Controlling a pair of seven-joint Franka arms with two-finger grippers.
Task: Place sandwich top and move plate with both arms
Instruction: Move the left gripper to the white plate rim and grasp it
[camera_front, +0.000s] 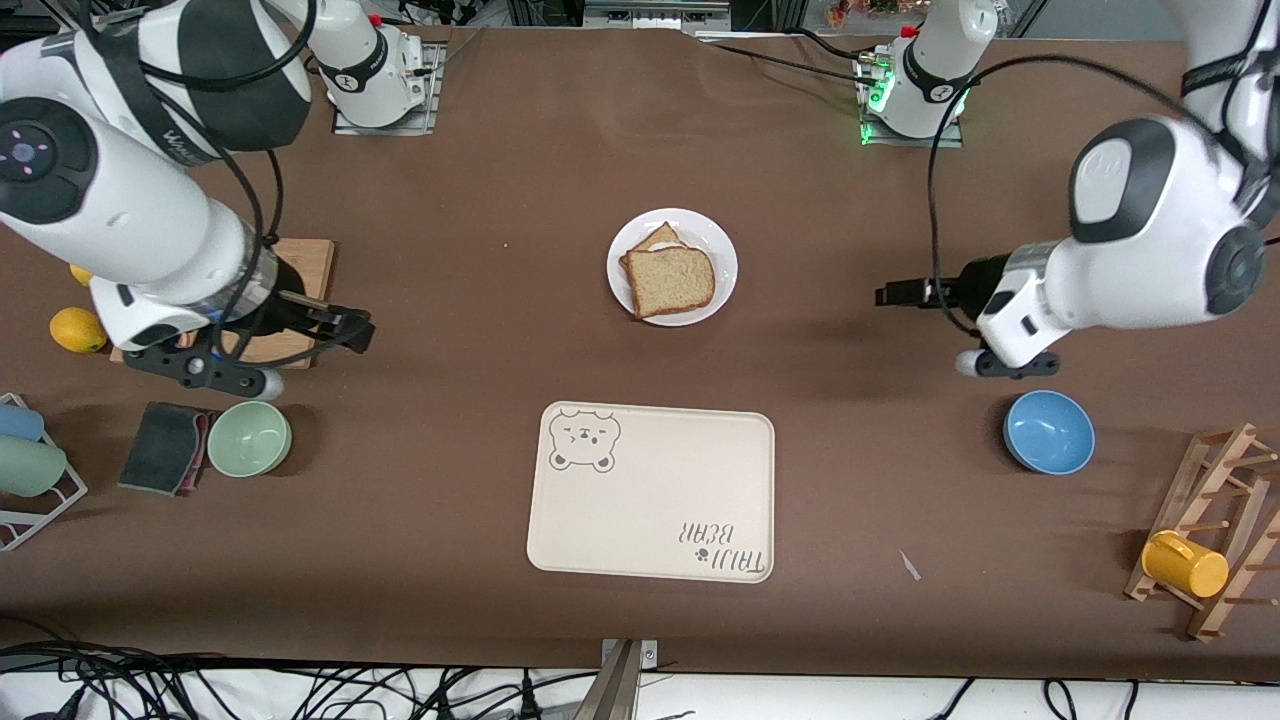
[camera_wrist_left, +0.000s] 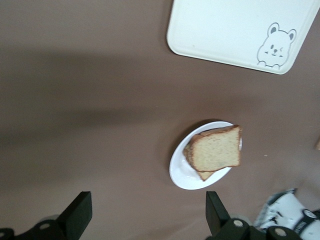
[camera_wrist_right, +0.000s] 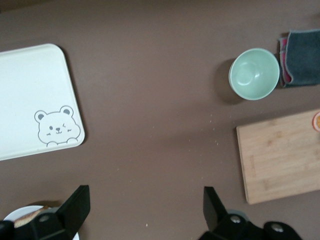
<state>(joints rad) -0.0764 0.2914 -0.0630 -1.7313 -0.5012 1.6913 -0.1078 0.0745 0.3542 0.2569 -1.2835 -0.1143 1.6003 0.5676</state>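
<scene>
The sandwich top (camera_front: 672, 280), a plain brown bread slice, lies on another slice on the round white plate (camera_front: 718, 245) at the table's middle. Both also show in the left wrist view, the slice (camera_wrist_left: 216, 150) on the plate (camera_wrist_left: 181, 172). The plate's edge shows in the right wrist view (camera_wrist_right: 15, 214). My left gripper (camera_front: 885, 296) is open and empty, over bare table toward the left arm's end of the plate. My right gripper (camera_front: 350, 330) is open and empty, over the table beside a wooden board, toward the right arm's end.
The beige bear-print tray (camera_front: 652, 492) lies nearer the front camera than the plate. A blue bowl (camera_front: 1048, 431) and a wooden rack with a yellow mug (camera_front: 1185, 563) are at the left arm's end. A green bowl (camera_front: 249, 438), grey cloth (camera_front: 165, 447), wooden board (camera_front: 300, 265) and lemon (camera_front: 77, 329) are at the right arm's end.
</scene>
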